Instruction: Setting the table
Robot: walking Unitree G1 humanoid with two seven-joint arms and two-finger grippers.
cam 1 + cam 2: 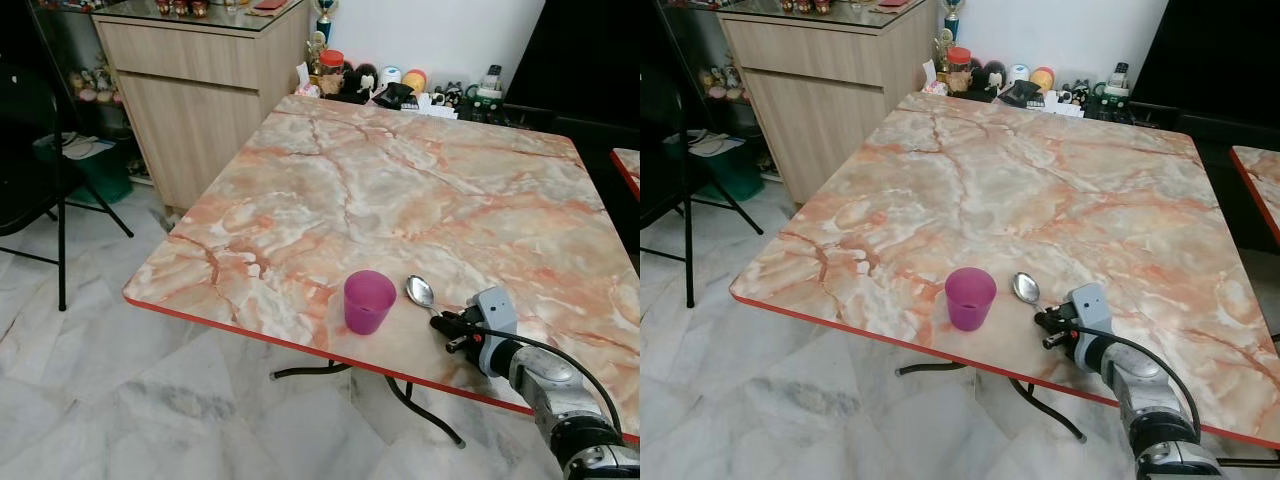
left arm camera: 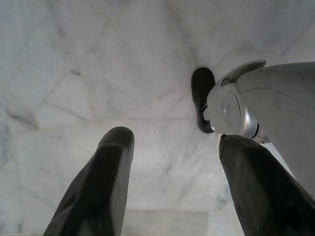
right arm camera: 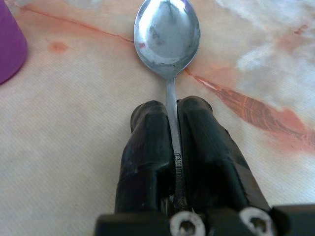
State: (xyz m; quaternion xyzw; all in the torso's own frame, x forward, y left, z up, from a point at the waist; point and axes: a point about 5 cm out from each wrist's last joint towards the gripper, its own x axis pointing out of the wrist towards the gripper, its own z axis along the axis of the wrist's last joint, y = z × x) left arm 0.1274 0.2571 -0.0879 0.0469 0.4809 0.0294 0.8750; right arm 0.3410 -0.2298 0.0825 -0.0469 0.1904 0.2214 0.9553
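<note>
A metal spoon (image 1: 420,292) lies on the marble-patterned table (image 1: 400,190) near its front edge, bowl pointing away from me. My right gripper (image 1: 447,322) is shut on the spoon's handle; in the right wrist view the black fingers (image 3: 147,147) pinch the handle just behind the bowl of the spoon (image 3: 167,34). A purple plastic cup (image 1: 368,301) stands upright just left of the spoon, a small gap between them. My left gripper (image 2: 172,162) hangs open over the tiled floor, nothing between its fingers.
The table has a red rim (image 1: 220,322) along its front. A wooden cabinet (image 1: 190,90) stands at the back left. Jars and small items (image 1: 400,85) crowd the far edge by the wall. A black folding stand (image 1: 60,200) is on the left floor.
</note>
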